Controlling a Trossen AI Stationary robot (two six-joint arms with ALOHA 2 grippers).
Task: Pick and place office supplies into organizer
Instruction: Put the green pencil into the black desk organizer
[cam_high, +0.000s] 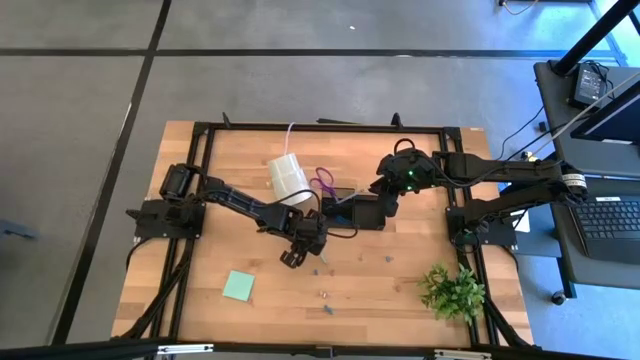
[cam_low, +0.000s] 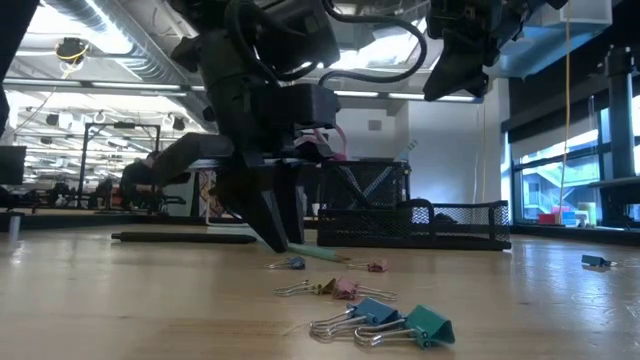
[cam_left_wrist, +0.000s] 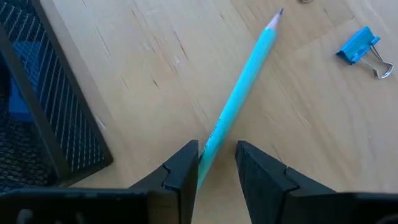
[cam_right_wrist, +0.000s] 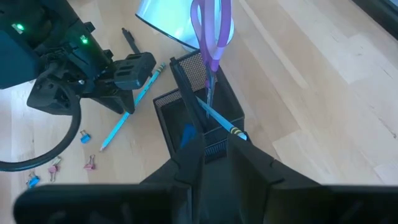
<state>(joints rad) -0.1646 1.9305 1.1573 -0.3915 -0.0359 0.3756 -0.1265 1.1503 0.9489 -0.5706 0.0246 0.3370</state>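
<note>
A light-blue pencil lies flat on the wooden table, near the black mesh organizer. My left gripper points down over the pencil's middle, open, with one finger on each side of the shaft. My right gripper hangs above the organizer, open by a narrow gap, with nothing between its fingers. Purple-handled scissors stand blades-down in the organizer. Another pencil leans in it. A mint-green sticky-note pad lies flat near the front left. My left gripper comes from above, slanting, with its fingers across the pencil near its middle. One finger stands right against the shaft and the other stands a little apart. I cannot tell whether either touches it. The pencil lies flat on the table.
A white roll stands behind the organizer. A dark pen lies beside it. Several binder clips are scattered toward the table's front edge, one blue clip close to the pencil's tip. A green plant sits at the front right.
</note>
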